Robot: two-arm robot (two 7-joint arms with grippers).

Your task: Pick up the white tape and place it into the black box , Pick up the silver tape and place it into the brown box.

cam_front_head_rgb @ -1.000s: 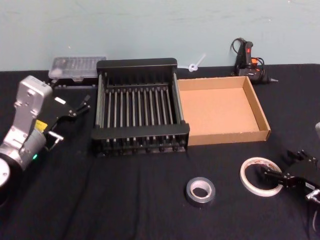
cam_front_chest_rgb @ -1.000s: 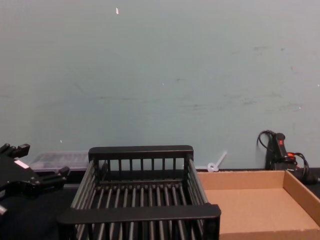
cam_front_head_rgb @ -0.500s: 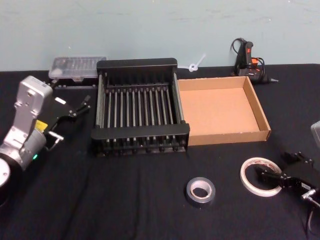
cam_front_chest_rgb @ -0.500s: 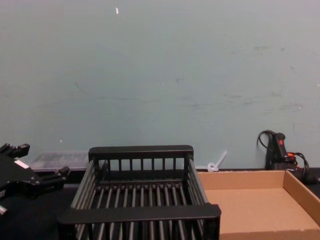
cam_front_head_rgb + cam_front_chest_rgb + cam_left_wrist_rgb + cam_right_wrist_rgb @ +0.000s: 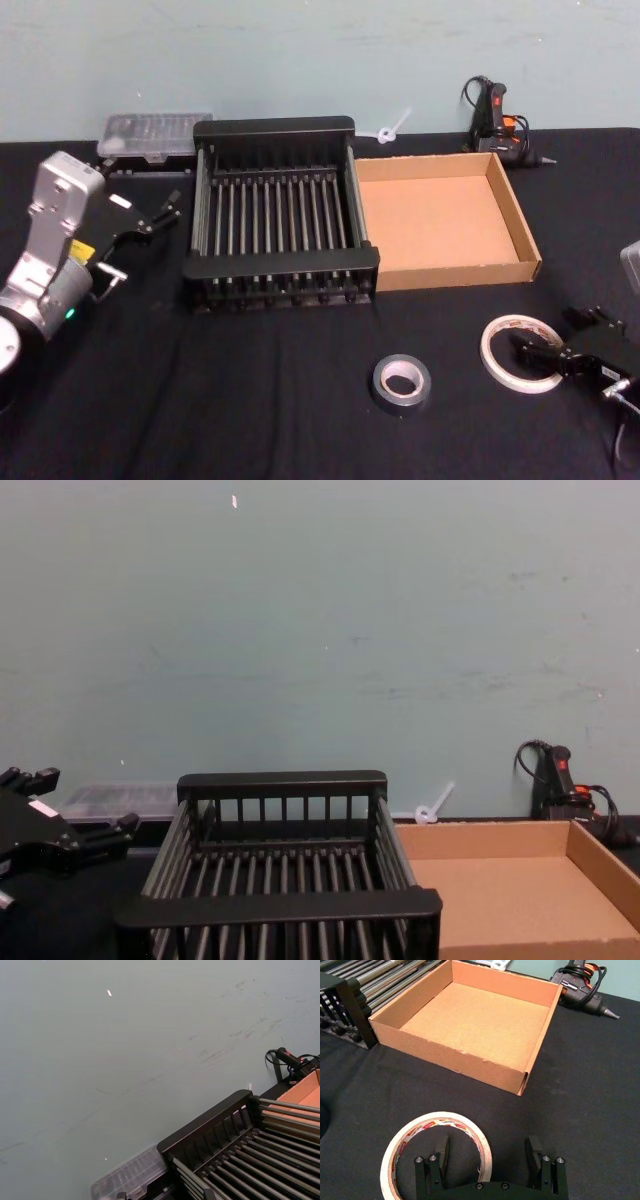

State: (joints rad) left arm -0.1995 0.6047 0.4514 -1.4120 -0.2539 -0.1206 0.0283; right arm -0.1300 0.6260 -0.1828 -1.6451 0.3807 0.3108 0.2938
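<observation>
The white tape lies flat on the black cloth at the near right, red print on its inner wall. My right gripper is open and straddles the roll's right wall. In the right wrist view one finger stands inside the ring of the white tape and the other outside it. The silver tape lies flat to the left of the white roll. Farther back stand the black box and, against its right side, the brown box, both empty. My left gripper hangs open left of the black box.
A glue gun with its cord lies behind the brown box. A clear plastic case sits behind the black box's left corner, near the wall. A small white plastic piece lies between them. Black cloth covers the table.
My right gripper has lowered slightly and settled over the white tape's right wall. The left arm, the tapes and the boxes have not moved.
</observation>
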